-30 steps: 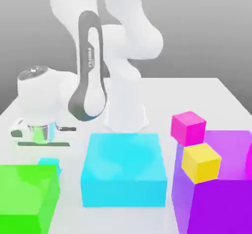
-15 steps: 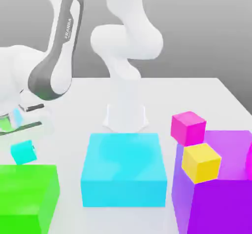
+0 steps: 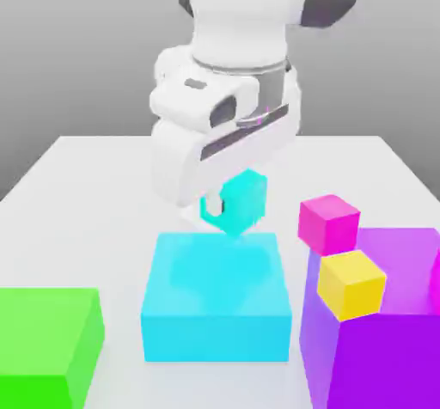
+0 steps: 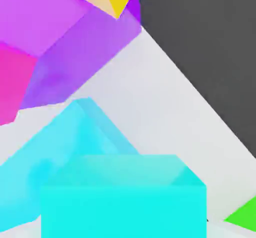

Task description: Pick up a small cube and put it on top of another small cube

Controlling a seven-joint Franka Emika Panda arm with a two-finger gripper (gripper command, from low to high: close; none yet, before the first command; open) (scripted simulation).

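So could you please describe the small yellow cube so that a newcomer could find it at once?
Find the big purple block at the exterior view's right. The yellow cube sits on its top near corner. The magenta cube behind it is alike in size; only this one is yellow.

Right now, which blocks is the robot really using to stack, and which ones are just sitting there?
In use:
- small cyan cube, held up in the gripper
- magenta cube or yellow cube, either could be the one it lands on; I can't tell which

Just sitting:
- big cyan block
- green block
- purple block
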